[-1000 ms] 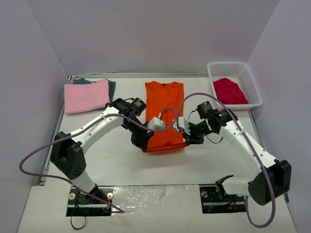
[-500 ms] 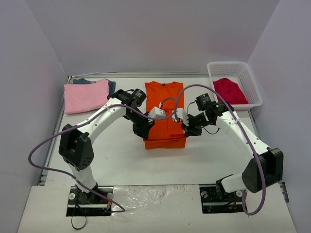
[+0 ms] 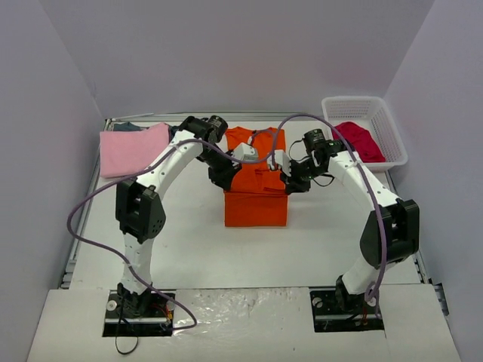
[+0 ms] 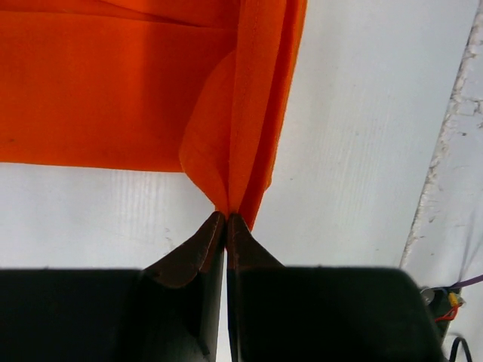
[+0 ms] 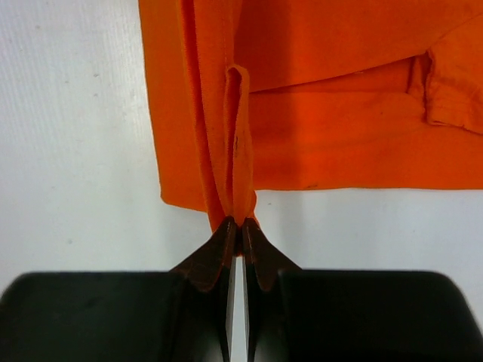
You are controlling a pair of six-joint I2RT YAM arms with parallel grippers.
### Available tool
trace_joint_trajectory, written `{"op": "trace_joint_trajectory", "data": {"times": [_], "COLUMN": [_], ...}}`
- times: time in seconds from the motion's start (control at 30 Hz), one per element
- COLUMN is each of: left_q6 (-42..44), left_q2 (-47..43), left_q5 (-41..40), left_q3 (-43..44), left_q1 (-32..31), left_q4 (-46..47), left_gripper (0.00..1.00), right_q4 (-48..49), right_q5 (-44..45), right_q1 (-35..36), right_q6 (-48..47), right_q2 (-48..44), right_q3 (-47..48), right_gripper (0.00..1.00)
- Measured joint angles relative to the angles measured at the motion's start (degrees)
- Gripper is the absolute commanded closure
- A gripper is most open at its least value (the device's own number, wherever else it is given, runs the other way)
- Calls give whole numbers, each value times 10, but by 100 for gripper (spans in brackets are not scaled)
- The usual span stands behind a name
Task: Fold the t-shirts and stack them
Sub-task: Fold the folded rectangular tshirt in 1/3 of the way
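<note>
A bright orange t-shirt lies in the middle of the table, its near part doubled over toward the back. My left gripper is shut on its left hem corner. My right gripper is shut on its right hem corner. Both hold the hem lifted above the shirt's middle. A folded light pink t-shirt lies at the back left on top of a dark blue-grey one. A crimson red t-shirt lies crumpled in the basket.
A white lattice basket stands at the back right corner. Grey walls close in the table on three sides. Purple cables loop from both arms over the table.
Both grippers have carried the orange shirt's near hem away from me toward the collar, folding the shirt in half. Both arms stretched farther back.
</note>
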Motion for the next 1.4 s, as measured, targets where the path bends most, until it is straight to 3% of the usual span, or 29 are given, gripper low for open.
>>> {"op": "trace_joint_trajectory", "data": {"times": [0.23, 0.43, 0.83, 1.4], "left_q6": [23, 37, 41, 37], "left_q2": [99, 153, 214, 229], "left_q5": [-11, -18, -32, -32], "left_q3": [142, 205, 221, 261], "left_q1": [12, 24, 45, 46], "left_q4": [-30, -35, -38, -30], "left_gripper": [98, 98, 98, 98], "right_q4": [1, 1, 6, 7], "right_q5": [-8, -17, -42, -36], "right_q1": [-22, -32, -36, -42], "right_q6": [-16, -29, -36, -33], "right_q2": [70, 129, 252, 255], "right_q3": [63, 110, 187, 200], "right_gripper": [100, 100, 100, 100]}}
